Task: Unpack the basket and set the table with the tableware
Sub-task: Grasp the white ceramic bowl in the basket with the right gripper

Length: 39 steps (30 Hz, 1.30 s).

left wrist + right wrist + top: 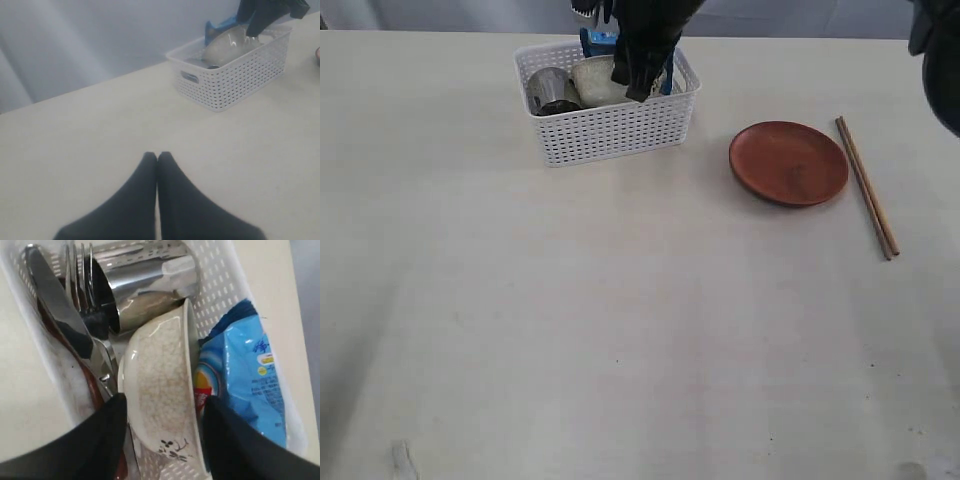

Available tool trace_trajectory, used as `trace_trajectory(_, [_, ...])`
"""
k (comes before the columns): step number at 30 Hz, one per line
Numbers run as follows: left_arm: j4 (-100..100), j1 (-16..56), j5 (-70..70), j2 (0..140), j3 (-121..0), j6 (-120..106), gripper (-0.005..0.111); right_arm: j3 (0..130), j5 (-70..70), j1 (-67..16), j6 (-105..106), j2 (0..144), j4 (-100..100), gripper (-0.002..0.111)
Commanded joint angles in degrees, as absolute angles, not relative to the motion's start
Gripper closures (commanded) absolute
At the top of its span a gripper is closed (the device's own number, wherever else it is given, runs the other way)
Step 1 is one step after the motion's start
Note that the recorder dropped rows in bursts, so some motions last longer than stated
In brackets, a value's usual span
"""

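Note:
The white lattice basket (610, 135) stands at the back of the cream table (620, 330). Inside lie an off-white bowl (160, 375) on its side, a steel cup (145, 275), a steel knife (55, 300), a fork (80, 275) and a reddish-brown spoon (92, 385). My right gripper (162, 410) is just above the bowl, part open. The reddish-brown plate (788, 162) and the brown chopsticks (867, 187) lie on the table at the right. My left gripper (157, 156) is shut and empty above bare table, far from the basket (235, 80).
A blue snack bag (250, 370) stands in the basket right beside the bowl. The basket's walls (220, 270) do not hem in the gripper. A grey wall runs behind the table's far edge.

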<state>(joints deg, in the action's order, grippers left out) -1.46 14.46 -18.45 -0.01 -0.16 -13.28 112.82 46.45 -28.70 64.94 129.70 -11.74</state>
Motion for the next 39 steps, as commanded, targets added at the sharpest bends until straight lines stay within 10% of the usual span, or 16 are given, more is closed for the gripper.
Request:
trace_trajectory(1, [-1.86, 14.79, -18.5, 0.0, 0.0, -12.92, 0.107, 113.46, 45.15, -28.71, 62.04, 130.78, -8.71, 0.062])
trace_trajectory(9, [-1.86, 14.79, -18.5, 0.0, 0.0, -12.92, 0.107, 114.59, 51.06, -28.94, 61.65, 133.04, -8.84, 0.062])
trace_trajectory(17, [-1.86, 14.79, -18.5, 0.0, 0.0, -12.92, 0.107, 114.59, 50.86, -30.29, 64.51, 133.04, -8.87, 0.109])
trace_trajectory(39, [-1.86, 14.79, -18.5, 0.0, 0.0, -12.92, 0.107, 114.59, 59.24, -32.9, 65.92, 123.63, -18.09, 0.109])
